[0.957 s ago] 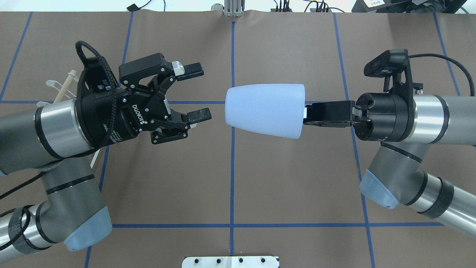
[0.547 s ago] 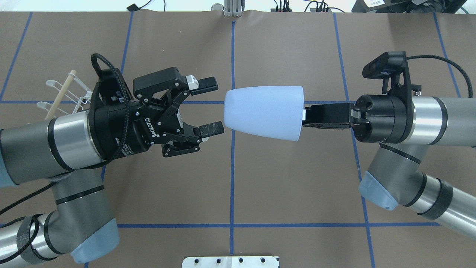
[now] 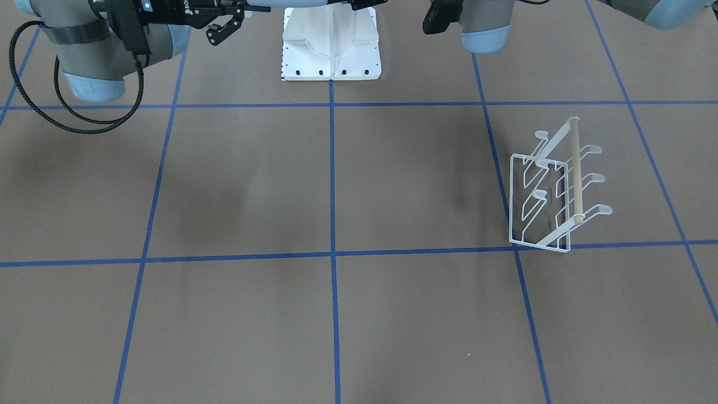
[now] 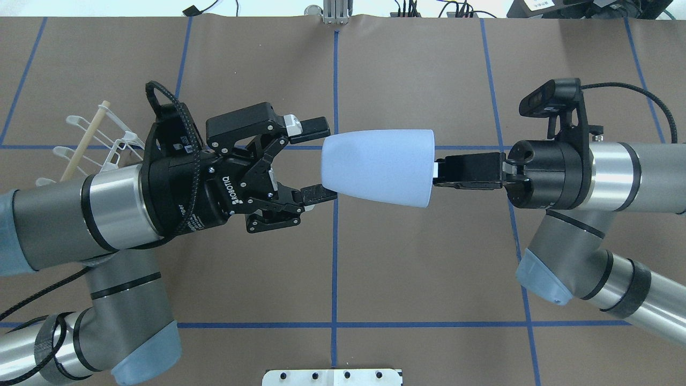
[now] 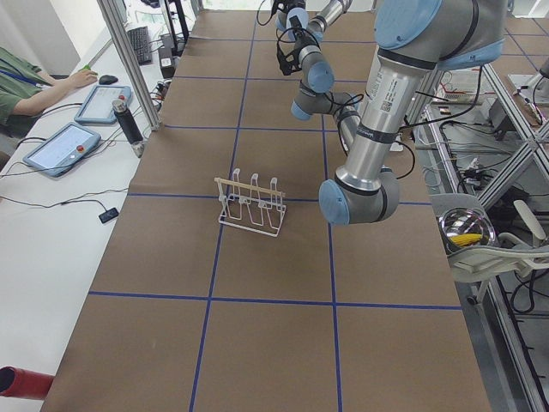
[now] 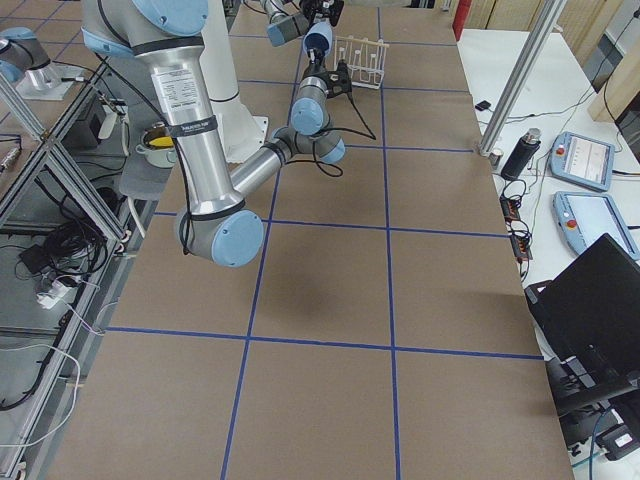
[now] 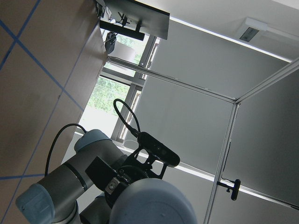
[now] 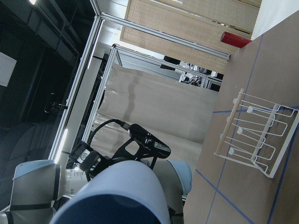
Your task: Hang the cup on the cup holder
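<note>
The light blue cup (image 4: 378, 166) hangs in the air over the table's middle, lying sideways with its narrow base to the left. My right gripper (image 4: 435, 174) is shut on its wide rim. My left gripper (image 4: 320, 160) is open, with one finger (image 4: 313, 125) beyond the cup's base and the other finger (image 4: 319, 194) on its near side; I cannot tell whether they touch it. The white wire cup holder (image 3: 555, 191) stands on the table on my left, partly hidden by my left arm in the overhead view (image 4: 102, 136). The cup fills the bottom of both wrist views (image 7: 154, 200) (image 8: 117, 196).
The white robot base plate (image 3: 331, 45) sits at the table's near edge. Blue tape lines divide the brown table. An operator's tablets (image 5: 86, 120) lie on a side desk beyond the table's far edge.
My left arm has moved right toward the cup, and its open fingers now flank the cup's base. The right gripper and cup have hardly moved.
</note>
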Motion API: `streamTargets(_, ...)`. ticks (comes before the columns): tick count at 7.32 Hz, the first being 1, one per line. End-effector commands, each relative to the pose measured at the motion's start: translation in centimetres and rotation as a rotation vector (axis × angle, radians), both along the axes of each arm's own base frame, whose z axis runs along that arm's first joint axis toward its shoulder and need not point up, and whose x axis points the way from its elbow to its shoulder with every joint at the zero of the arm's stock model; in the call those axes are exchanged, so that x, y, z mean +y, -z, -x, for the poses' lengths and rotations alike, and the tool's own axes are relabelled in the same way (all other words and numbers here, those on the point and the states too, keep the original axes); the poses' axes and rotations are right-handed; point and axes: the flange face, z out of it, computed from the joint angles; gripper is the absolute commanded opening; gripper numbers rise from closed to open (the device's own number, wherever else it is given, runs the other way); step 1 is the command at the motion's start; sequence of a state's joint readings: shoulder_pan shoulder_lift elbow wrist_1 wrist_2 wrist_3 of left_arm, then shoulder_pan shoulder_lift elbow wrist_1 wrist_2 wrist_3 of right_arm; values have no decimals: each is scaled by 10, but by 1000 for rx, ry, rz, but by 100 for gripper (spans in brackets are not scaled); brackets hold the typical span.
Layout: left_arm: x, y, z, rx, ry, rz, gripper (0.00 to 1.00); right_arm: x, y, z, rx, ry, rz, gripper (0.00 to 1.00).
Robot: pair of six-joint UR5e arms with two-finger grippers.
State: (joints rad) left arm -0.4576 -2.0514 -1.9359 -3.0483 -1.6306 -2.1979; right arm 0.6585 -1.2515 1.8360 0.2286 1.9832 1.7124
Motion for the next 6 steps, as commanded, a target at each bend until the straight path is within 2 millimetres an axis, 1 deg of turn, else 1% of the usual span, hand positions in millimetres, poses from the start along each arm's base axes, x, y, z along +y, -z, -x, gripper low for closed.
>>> streamTargets(1,-1,-1,-2,-5,0,2,97,3,1,1,-2,7,-1,0)
streamTargets(3,0,0,-2,-4,-2,0,93,10,3,7,-8,25,-5,0)
streamTargets(6,3,0,-4,-4,-9,-4,81,10,2,9,-5,28,-5,0)
